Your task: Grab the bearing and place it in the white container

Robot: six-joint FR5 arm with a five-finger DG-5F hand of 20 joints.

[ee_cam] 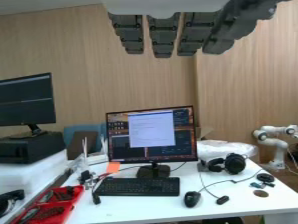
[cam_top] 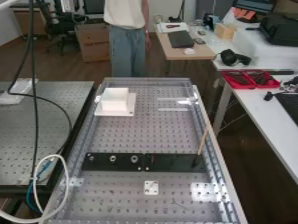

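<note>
Hanging into the wrist view, the dark grey hand (ee_cam: 163, 36), open, with fingers straight and side by side, slim gaps between them. Beyond it, a white desk (ee_cam: 226, 200) with a lit monitor (ee_cam: 151, 135), a black keyboard (ee_cam: 138, 186) in front of the monitor, and a mouse (ee_cam: 192, 199) beside the keyboard. Next to the monitor, on the mouse's side, black headphones (ee_cam: 234, 163). On the keyboard's other side, red trays (ee_cam: 60, 204) with dark things inside.

In the high view, a long metal bench (cam_top: 120, 135) full of small holes. Across it, a black strip (cam_top: 174, 162), and on the strip's left half a row of three small round metal pieces (cam_top: 113, 158), well apart from one another, probably with the bearing among them, though too small to identify. At the strip's right end, a thin wooden stick (cam_top: 201, 141), tilted, top leaning toward the bench's right edge.

Farther up the bench, near the far left corner, the white container (cam_top: 115, 98), upright on a flat white plate (cam_top: 126, 113), well apart from the metal pieces. Nearer than the strip, a small white square (cam_top: 151, 188) lying flat.
</note>
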